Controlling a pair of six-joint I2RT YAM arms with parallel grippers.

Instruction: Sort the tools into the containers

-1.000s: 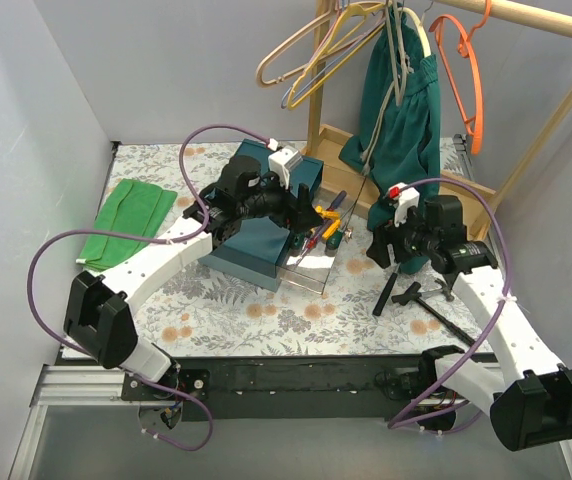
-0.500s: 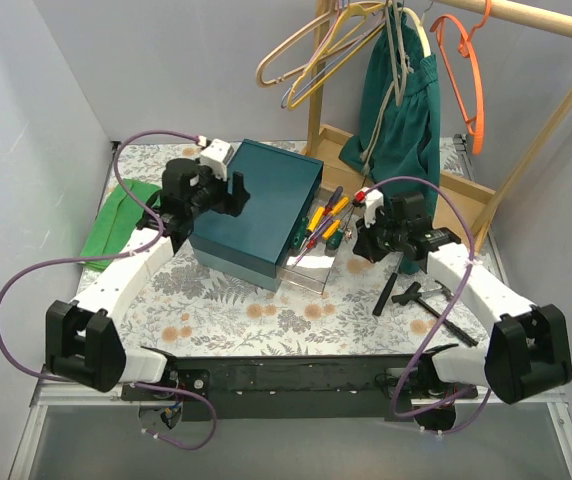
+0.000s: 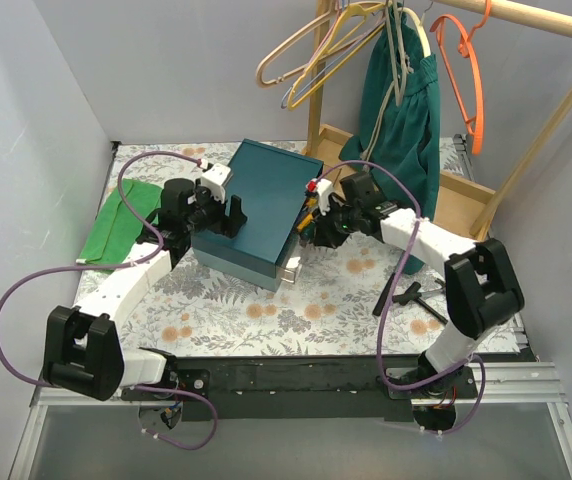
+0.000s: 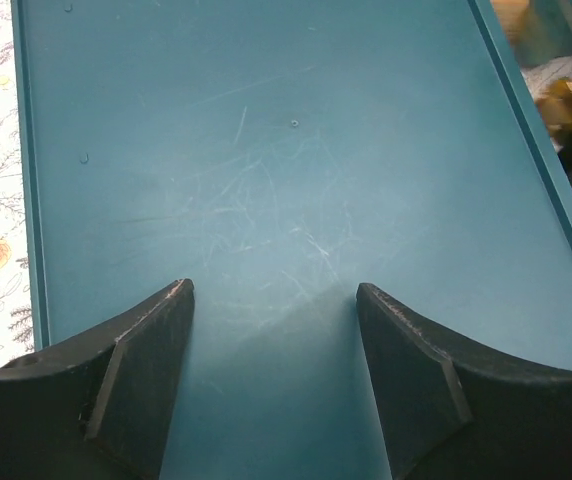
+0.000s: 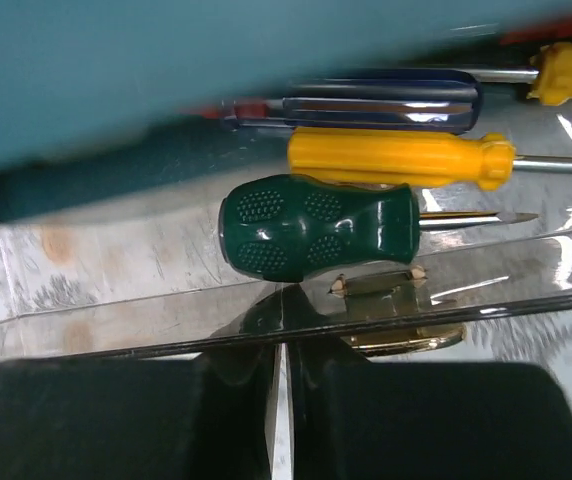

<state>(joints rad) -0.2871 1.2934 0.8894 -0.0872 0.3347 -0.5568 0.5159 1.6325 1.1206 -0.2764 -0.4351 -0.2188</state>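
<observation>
The dark teal box [image 3: 266,195] lies mid-table, with its clear tray [image 3: 291,265] almost fully inside. My right gripper [image 3: 316,228] is shut, its tips [image 5: 281,350] pressed on the tray's clear front wall [image 5: 116,300] beside a gold clasp [image 5: 406,340]. Inside the tray lie a green-handled screwdriver [image 5: 316,225], a yellow one [image 5: 401,160] and a blue one [image 5: 381,100]. My left gripper [image 3: 228,215] rests at the box's left end, open [image 4: 273,290] over the bare lid [image 4: 286,150]. Longer black tools [image 3: 411,295] lie on the cloth at the right.
A folded green cloth [image 3: 116,220] lies at the far left. Behind the box stands a wooden rack base [image 3: 461,200] with a hanging green garment [image 3: 406,130], tan hangers [image 3: 326,45] and an orange hanger [image 3: 466,80]. Grey walls close both sides.
The tray, pulled well out before, has slid nearly shut. My right gripper shut and moved left against its front. My left gripper swung from the tray to the box's left end.
</observation>
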